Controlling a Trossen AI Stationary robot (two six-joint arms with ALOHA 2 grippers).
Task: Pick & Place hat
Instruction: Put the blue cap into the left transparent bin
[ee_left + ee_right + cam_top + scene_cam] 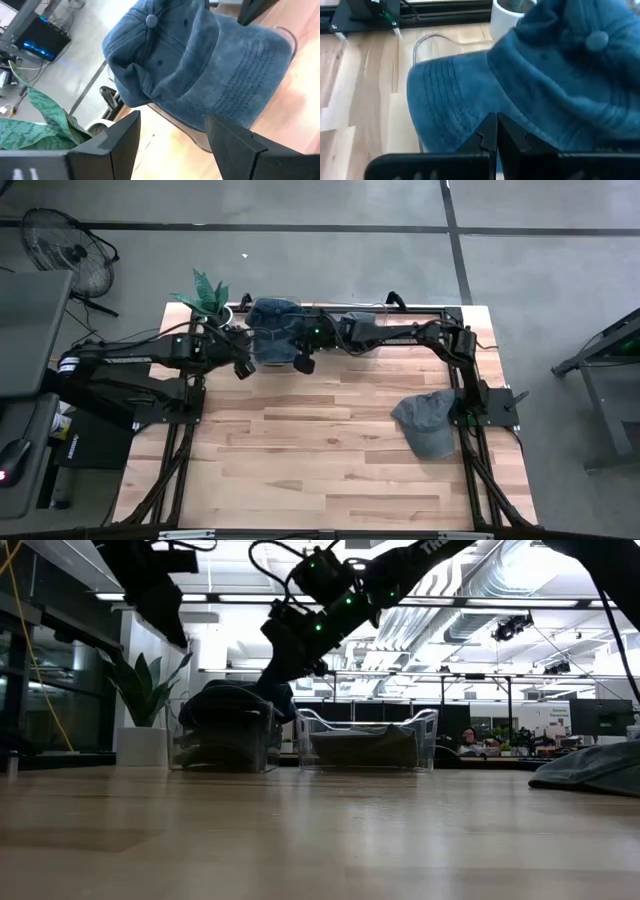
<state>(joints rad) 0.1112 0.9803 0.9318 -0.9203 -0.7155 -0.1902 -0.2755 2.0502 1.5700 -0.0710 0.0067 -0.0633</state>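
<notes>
A blue denim hat [274,328] lies on top of a clear bin [222,740] at the table's far edge, beside a potted plant; its crown button [150,20] faces up and its brim [445,95] overhangs the bin's rim. My left gripper [172,137] is open and hovers just left of and nearer than the hat [200,60], touching nothing. My right gripper [496,132] is shut, its tips close against the brim on the hat's near right side [302,362]. A second, grey hat [428,422] lies flat on the table near the right edge. My right gripper's shut fingertips [490,131] point at the blue hat's stitched brim [470,112], slanting down from the table's right. No cloth shows between them. Whether they touch the brim I cannot tell.
A second clear bin [368,740] stands right of the first at the far edge, under my right arm. The plant in its white pot [212,302] stands just left of the hat. Bare wood [320,460] stretches across the table's middle and near side.
</notes>
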